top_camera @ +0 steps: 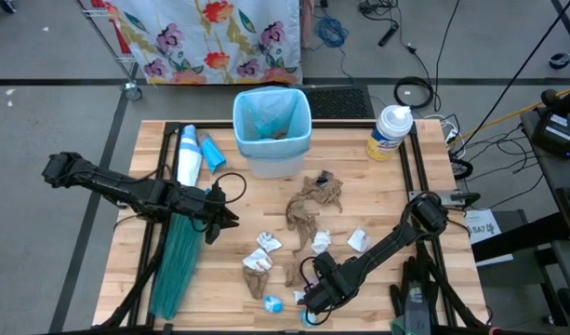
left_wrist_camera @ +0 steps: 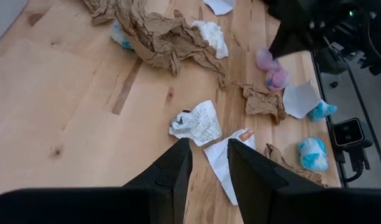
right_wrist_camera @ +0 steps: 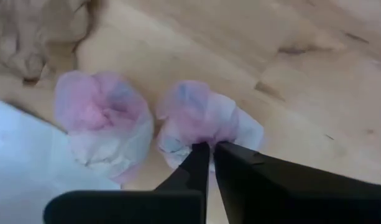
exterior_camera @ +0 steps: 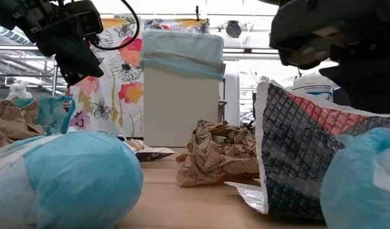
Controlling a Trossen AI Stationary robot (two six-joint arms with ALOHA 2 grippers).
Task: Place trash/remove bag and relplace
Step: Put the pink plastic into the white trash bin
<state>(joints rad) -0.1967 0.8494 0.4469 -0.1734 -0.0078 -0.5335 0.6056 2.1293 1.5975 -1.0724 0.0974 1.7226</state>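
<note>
No brand name or label can be read: the white canister (top_camera: 390, 132) with a yellow label at the table's far right shows only a blur of print, and the white scrap (left_wrist_camera: 196, 123) near the left arm's fingers carries fine lines of print too small to make out. The bin (top_camera: 271, 130) stands at the far middle of the wooden table (top_camera: 154, 149), lined with the pale-blue bag (top_camera: 271, 98) whose rim is folded over its top edge; something brownish lies at its bottom, though what it is cannot be told. Along the table's left side lie a darker teal-green bag (top_camera: 176, 265) and a white and blue roll (top_camera: 188, 154). The trash is scattered over the middle and near part of the table: crumpled brown paper towels (top_camera: 314, 197), white paper wads (top_camera: 359, 239) and a small blue wrapper (top_camera: 273, 302). The right gripper (right_wrist_camera: 210, 148) is low at the near edge, its fingers nearly closed with the tips pinching the edge of a pink-and-purple wrapper (right_wrist_camera: 206, 118), beside a second one like it (right_wrist_camera: 103, 121). The left gripper (left_wrist_camera: 206, 146) hovers above the table left of the trash, fingers a little apart and holding nothing.
</note>
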